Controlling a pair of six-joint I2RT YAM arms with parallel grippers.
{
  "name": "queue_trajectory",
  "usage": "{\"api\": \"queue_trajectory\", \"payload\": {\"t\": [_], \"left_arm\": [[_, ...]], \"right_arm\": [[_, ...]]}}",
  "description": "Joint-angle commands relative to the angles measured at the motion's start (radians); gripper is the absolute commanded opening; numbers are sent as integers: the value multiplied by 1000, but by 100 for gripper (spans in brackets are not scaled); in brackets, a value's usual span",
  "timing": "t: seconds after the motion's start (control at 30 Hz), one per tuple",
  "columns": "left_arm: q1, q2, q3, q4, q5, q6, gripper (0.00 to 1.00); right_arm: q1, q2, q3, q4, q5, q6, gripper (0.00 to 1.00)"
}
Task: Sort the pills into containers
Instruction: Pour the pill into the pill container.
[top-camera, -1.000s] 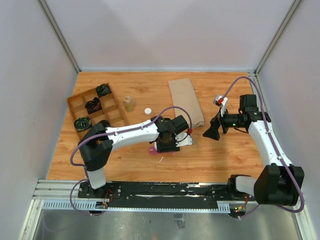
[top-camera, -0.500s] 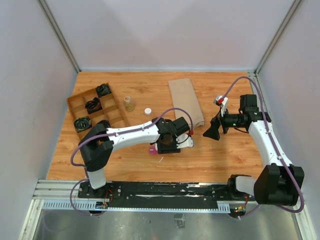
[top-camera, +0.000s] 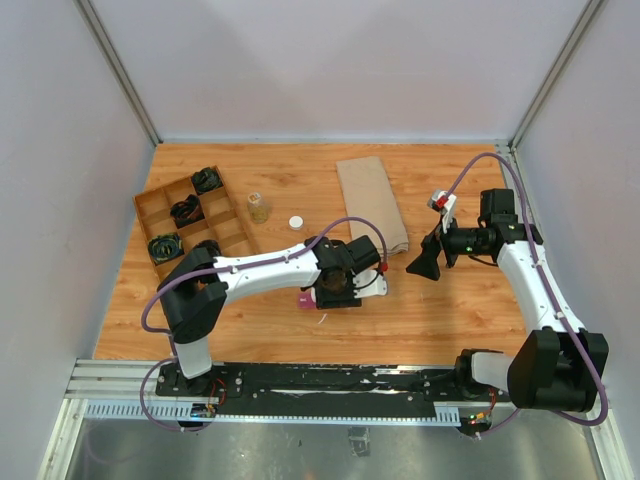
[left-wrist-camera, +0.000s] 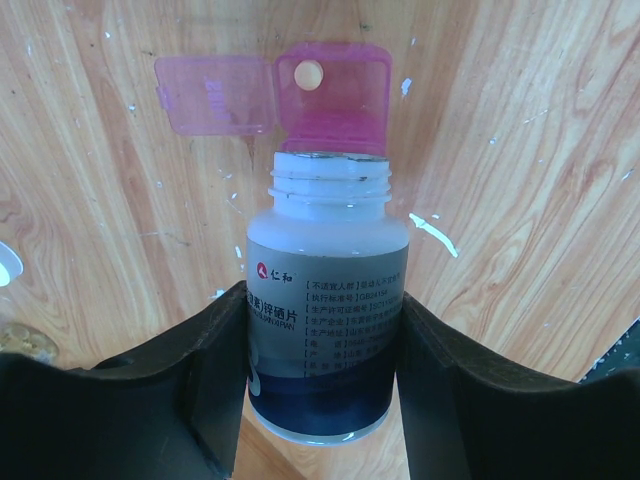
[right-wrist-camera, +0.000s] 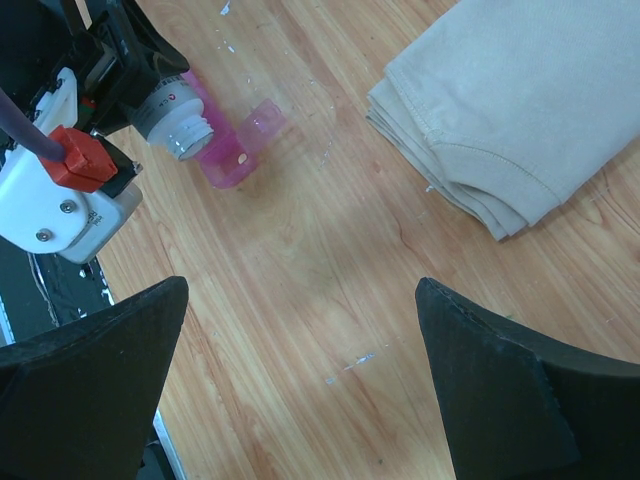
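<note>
From above, your left gripper (top-camera: 325, 292) is low over the middle of the wood-grain desk (top-camera: 450, 310), toward the near edge. The translucent magenta-pink plastic pill container strip (top-camera: 303, 300) lies on the desk and pokes out just to its left. Your right gripper (top-camera: 422, 265) hangs well apart on the right, near the folded beige cloth (top-camera: 372, 202). At the far left sits the brown wooden divided tray (top-camera: 190, 222). The small clear round bottle (top-camera: 259, 207) and a white round cap (top-camera: 295, 222) stand between that tray and the cloth.

In the left wrist view, your left gripper (left-wrist-camera: 325, 350) is clamped on a white plastic bottle with a printed label (left-wrist-camera: 325, 250), one black finger pressed to each side. The bottle's threaded mouth is uncapped and reaches over the near edge of the pink strip (left-wrist-camera: 330, 100). One square compartment is open, its lid (left-wrist-camera: 215, 93) flipped out to the left. A single small pale round pill (left-wrist-camera: 309, 72) lies inside that compartment. The rest of the strip is hidden under the bottle.

In the right wrist view, your right gripper (right-wrist-camera: 300, 295) has its fingers spread wide apart with nothing between them, above bare desk. The bottle (right-wrist-camera: 175, 120) and pink strip (right-wrist-camera: 235, 150) show at the upper left, and the cloth (right-wrist-camera: 520, 100) at the upper right.
</note>
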Motion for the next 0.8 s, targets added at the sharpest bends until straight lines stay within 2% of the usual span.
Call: {"api": "queue_trajectory", "payload": {"t": [0.0, 0.1, 0.17, 0.23, 0.3, 0.4, 0.47, 0.57, 0.67, 0.77], "left_arm": [[-3, 15, 37, -24, -12, -13, 0], [8, -33, -15, 48, -9, 18, 0], [15, -13, 18, -4, 4, -4, 0], [-8, -30, 4, 26, 7, 15, 0], [25, -18, -2, 15, -7, 5, 0], [-9, -22, 2, 27, 20, 21, 0], [20, -15, 0, 18, -5, 13, 0], [-19, -24, 4, 17, 10, 14, 0], [29, -9, -5, 19, 5, 7, 0], [-15, -6, 13, 28, 19, 19, 0]], "right_arm": [[-17, -9, 29, -15, -14, 1, 99], [-18, -7, 31, -16, -15, 0, 99], [-18, -9, 27, -15, -15, -1, 99], [-18, -4, 30, -11, -16, 3, 99], [-18, -2, 33, -15, -16, 1, 99], [-19, -7, 26, -9, -13, 5, 98], [-19, -6, 31, -12, -13, 5, 99], [-19, -8, 28, -9, -11, 3, 98], [-19, -1, 36, -20, -12, 0, 98], [-19, -6, 32, -14, -10, 3, 99]]}}
